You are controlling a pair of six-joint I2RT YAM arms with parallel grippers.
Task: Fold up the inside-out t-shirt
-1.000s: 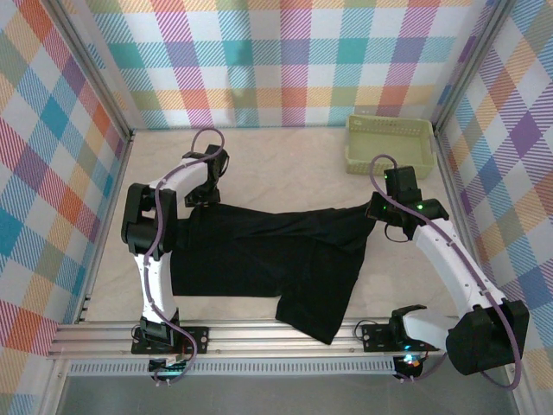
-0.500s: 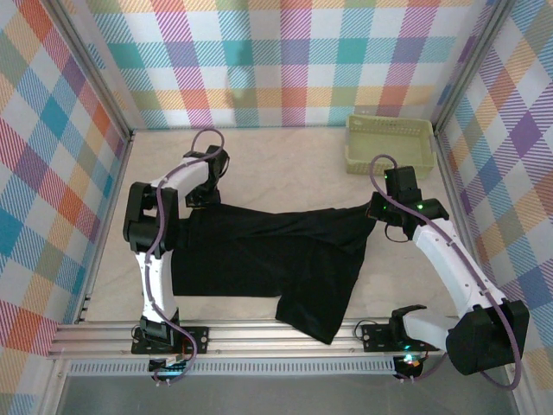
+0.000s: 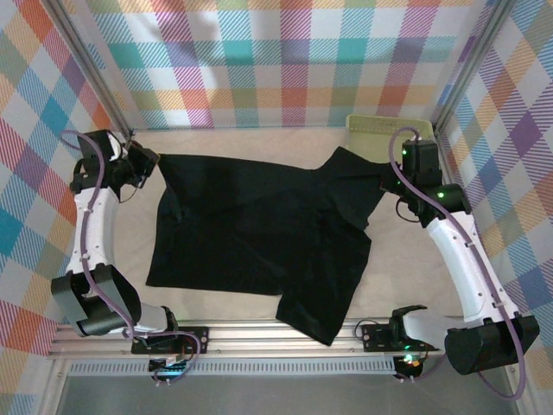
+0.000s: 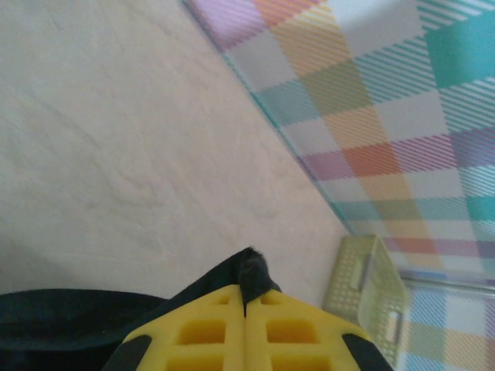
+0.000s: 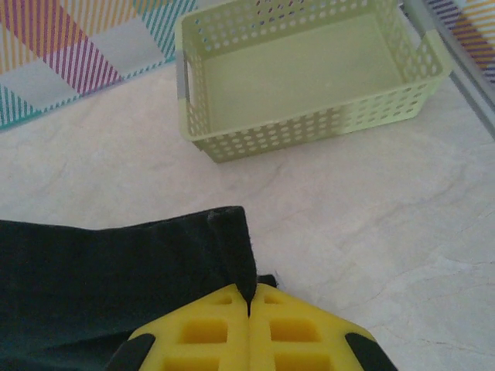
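The inside-out t-shirt (image 3: 259,233) is plain black and hangs stretched between both grippers over the table's middle. One lower flap (image 3: 315,311) reaches the front rail. My left gripper (image 3: 149,162) is at the far left, shut on the shirt's upper left corner. In the left wrist view the yellow fingers (image 4: 201,332) meet, and a tuft of the black shirt (image 4: 251,270) pokes out between them. My right gripper (image 3: 387,177) is shut on the upper right corner. In the right wrist view a fold of the shirt (image 5: 116,270) is pinched at the gripper (image 5: 249,297).
A pale green plastic basket (image 5: 309,69) stands empty at the back right corner, just beyond my right gripper. It is also in the top view (image 3: 371,124) and the left wrist view (image 4: 363,286). Plaid walls (image 3: 285,60) close off the back and both sides.
The left gripper has closed on the shirt's corner. Both arms have carried the shirt's top edge up, back and apart. The left arm swung far left and the cloth is now spread wider.
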